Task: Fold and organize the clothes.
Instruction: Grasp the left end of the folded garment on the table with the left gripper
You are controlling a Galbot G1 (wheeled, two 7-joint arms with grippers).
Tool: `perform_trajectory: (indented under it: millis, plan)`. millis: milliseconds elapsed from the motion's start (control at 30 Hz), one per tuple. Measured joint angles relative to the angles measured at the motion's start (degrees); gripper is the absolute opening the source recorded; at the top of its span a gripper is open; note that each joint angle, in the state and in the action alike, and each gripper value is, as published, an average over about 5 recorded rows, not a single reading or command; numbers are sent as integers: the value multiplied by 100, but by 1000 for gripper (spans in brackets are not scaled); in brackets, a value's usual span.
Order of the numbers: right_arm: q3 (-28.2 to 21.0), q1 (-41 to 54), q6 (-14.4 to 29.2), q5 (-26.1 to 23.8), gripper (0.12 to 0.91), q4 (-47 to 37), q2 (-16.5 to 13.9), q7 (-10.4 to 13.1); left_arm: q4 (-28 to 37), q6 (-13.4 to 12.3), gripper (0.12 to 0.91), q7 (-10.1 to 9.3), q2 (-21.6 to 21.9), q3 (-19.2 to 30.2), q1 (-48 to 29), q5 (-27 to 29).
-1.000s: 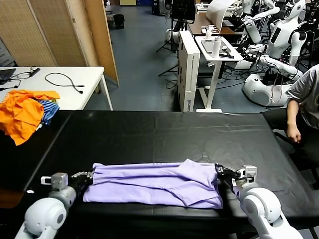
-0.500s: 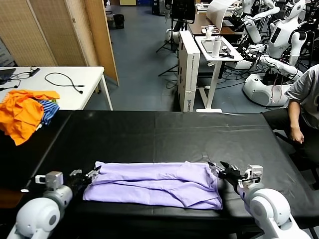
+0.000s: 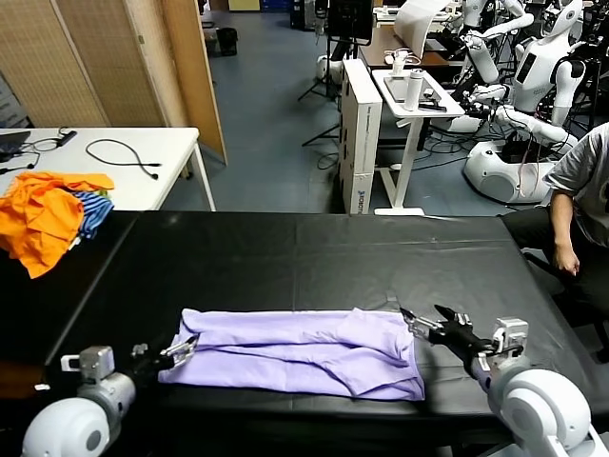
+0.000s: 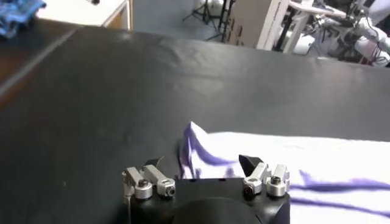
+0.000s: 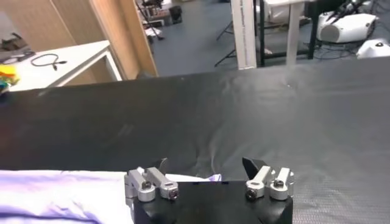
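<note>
The pale lavender T-shirt [image 3: 295,350] lies folded into a long flat band across the near part of the black table [image 3: 314,257]. My left gripper [image 3: 176,350] is open just off the shirt's left end, holding nothing. My right gripper [image 3: 428,326] is open just off the shirt's right end, also empty. In the left wrist view the shirt's end [image 4: 256,167] shows purple fold lines between the open fingers [image 4: 204,163]. In the right wrist view a lavender edge [image 5: 73,192] lies before the open gripper [image 5: 204,165].
Orange garments [image 3: 43,214] and a blue-striped cloth [image 3: 93,211] are piled at the table's far left. A white table [image 3: 114,162] with cables stands behind. A seated person [image 3: 576,205] is at the right edge. Other robots and carts stand in the background.
Both grippers let go of the shirt's ends, opened and drew back outward toward me. The shirt has settled flat on the table.
</note>
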Motion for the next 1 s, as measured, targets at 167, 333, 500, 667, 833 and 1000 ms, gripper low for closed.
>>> perform_trajectory:
  millis: [167, 333, 500, 667, 833, 1000]
  plan:
    - [-4, -11, -12, -25, 907, 22, 12, 18, 109, -28, 892, 11, -127, -74, 4, -187]
    - [12, -15, -14, -35, 907, 19, 10, 22, 151, -46, 834, 82, -228, -136, 53, -325]
    - [1, -27, -11, -72, 907, 13, 32, 13, 146, -65, 733, 109, -299, -118, 69, -298]
    - [-25, -11, 1, -129, 907, -5, 45, -2, 164, -66, 504, 113, -361, -72, 67, -278]
    - [-67, 54, 4, -162, 907, -27, 48, -3, 173, -60, 219, 122, -413, -51, 95, -273]
    - [-57, 57, 8, -178, 907, -62, 60, -3, 85, -41, 185, 113, -388, -56, 111, -113]
